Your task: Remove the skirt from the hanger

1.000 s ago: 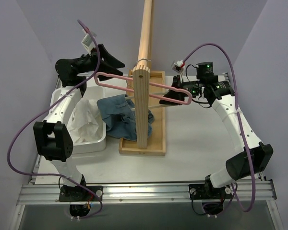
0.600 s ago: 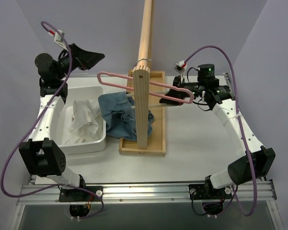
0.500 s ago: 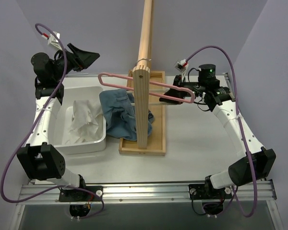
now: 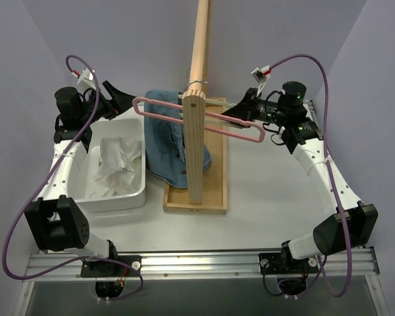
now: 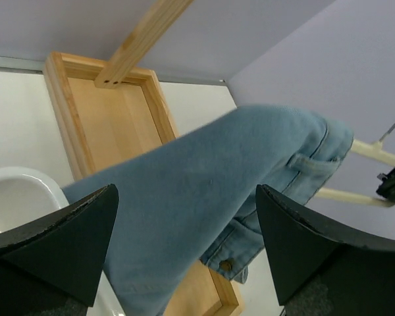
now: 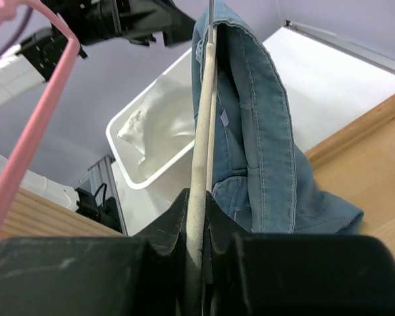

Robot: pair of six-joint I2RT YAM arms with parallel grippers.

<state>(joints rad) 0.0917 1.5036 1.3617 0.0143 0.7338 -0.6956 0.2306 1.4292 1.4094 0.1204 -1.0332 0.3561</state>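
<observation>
As skirt (image 4: 112,164) hangs on off-white hanger, L pincer (image 4: 127,101) apart

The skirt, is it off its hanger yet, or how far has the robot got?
Not yet: the skirt is still on the off-white hanger and the pink hanger is bare. In hand: the right gripper is shut on the off-white hanger carrying the denim, with the left gripper open beside that denim. Left: getting the skirt off its hanger.
</observation>
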